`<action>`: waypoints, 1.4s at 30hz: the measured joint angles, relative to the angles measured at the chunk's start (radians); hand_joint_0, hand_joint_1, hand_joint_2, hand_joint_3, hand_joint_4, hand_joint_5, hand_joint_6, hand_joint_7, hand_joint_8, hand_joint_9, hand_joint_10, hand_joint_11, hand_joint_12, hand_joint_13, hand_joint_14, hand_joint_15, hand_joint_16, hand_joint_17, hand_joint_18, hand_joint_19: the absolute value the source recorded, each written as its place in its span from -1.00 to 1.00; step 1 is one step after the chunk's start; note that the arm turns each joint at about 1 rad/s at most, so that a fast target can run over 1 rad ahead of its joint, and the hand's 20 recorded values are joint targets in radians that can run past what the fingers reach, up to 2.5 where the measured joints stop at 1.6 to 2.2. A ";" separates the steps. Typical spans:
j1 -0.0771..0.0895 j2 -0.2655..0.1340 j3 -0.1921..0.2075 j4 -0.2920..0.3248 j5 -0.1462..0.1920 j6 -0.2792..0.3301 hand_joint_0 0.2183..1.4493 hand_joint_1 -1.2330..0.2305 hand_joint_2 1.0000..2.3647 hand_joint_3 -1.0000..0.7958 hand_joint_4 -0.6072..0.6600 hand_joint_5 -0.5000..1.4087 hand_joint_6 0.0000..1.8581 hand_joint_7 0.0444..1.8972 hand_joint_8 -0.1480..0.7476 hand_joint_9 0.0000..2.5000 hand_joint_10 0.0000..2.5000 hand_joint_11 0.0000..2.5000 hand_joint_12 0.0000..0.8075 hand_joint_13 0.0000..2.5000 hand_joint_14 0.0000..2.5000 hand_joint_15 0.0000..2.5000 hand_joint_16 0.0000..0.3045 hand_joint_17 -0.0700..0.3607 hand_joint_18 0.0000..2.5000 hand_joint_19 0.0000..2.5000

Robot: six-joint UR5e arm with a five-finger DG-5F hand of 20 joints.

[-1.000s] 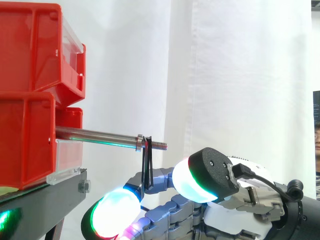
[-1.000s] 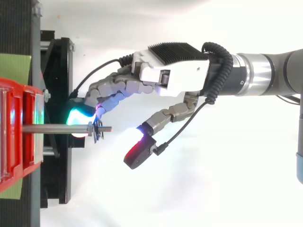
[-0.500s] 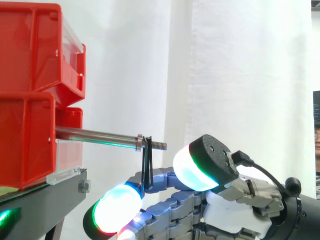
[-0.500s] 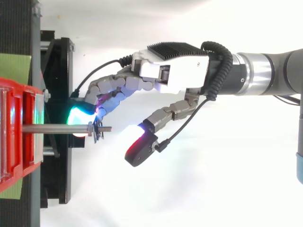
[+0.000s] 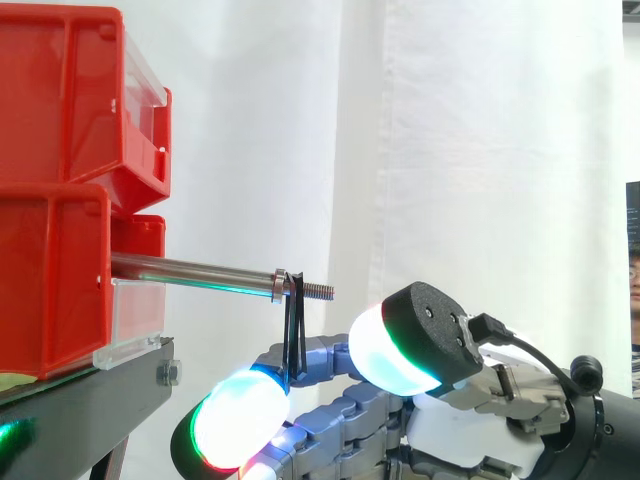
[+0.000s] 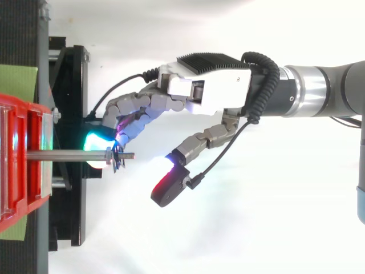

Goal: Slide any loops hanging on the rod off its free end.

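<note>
1. We saw the rod point(image 5: 195, 271) stick out rightward from the red bins point(image 5: 60, 120) at the left of the side view. The bins sat on the black stand point(image 5: 85, 395).
2. The black loop point(image 5: 291, 335) hung on the rod close to its threaded free end, just right of a nut point(image 5: 279, 285), centre-left of the frame.
3. The hand point(image 6: 208, 94) came in from the right of the top view, with its fingers reaching left toward the loop. In the side view it lay below the rod.
4. The hand was apart: fingers only lightly bent and spread, the thumb point(image 6: 170, 187) well away from them, nothing clamped.
5. The loop's lower end crossed a finger point(image 5: 320, 362); we could not tell whether they touched.
6. A white curtain point(image 5: 480, 150) hung behind.
</note>
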 measured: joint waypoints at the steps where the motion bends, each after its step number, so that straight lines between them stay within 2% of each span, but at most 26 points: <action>1: 0.000 0.000 0.000 0.000 0.000 0.000 -0.38 -0.16 -0.99 -0.35 0.46 -0.60 -0.46 0.07 0.03 -0.35 -0.99 -0.82 -0.13 -0.33 -0.99 -0.80 -0.73 -0.25 -0.45 -0.71; 4: 0.000 0.000 0.007 0.001 0.001 0.001 -0.39 -0.17 -0.99 -0.34 0.44 -0.60 -0.46 0.12 0.03 -0.35 -0.99 -0.81 -0.12 -0.33 -0.99 -0.80 -0.73 -0.25 -0.45 -0.70; 9: -0.003 0.000 0.046 -0.011 0.002 -0.002 -0.40 -0.17 -0.99 -0.34 0.43 -0.60 -0.46 0.15 0.02 -0.35 -0.99 -0.81 -0.12 -0.33 -0.99 -0.80 -0.73 -0.25 -0.45 -0.70; 13: -0.002 0.000 0.055 -0.016 0.002 -0.010 -0.40 -0.17 -0.99 -0.34 0.41 -0.60 -0.46 0.16 0.03 -0.34 -0.99 -0.81 -0.12 -0.33 -0.99 -0.80 -0.73 -0.25 -0.45 -0.70; 23: -0.001 0.000 0.055 -0.033 0.004 -0.014 -0.39 -0.17 -0.99 -0.33 0.40 -0.60 -0.46 0.18 0.03 -0.35 -0.99 -0.80 -0.12 -0.33 -0.99 -0.80 -0.73 -0.25 -0.45 -0.70; 32: -0.007 0.000 0.043 -0.030 0.001 -0.016 -0.37 -0.30 -0.99 -0.36 0.38 -0.60 -0.46 0.20 0.03 -0.34 -0.99 -0.79 -0.12 -0.32 -0.99 -0.80 -0.73 -0.24 -0.45 -0.70; 39: -0.008 0.000 0.037 -0.027 0.002 -0.017 -0.35 -0.35 -0.99 -0.36 0.33 -0.59 -0.46 0.32 0.03 -0.34 -0.99 -0.77 -0.11 -0.31 -0.99 -0.78 -0.72 -0.24 -0.43 -0.69; 42: -0.009 0.000 0.037 -0.025 0.002 -0.017 -0.35 -0.34 -0.98 -0.30 0.32 -0.59 -0.46 0.35 0.02 -0.33 -0.99 -0.77 -0.12 -0.30 -0.99 -0.78 -0.72 -0.23 -0.42 -0.69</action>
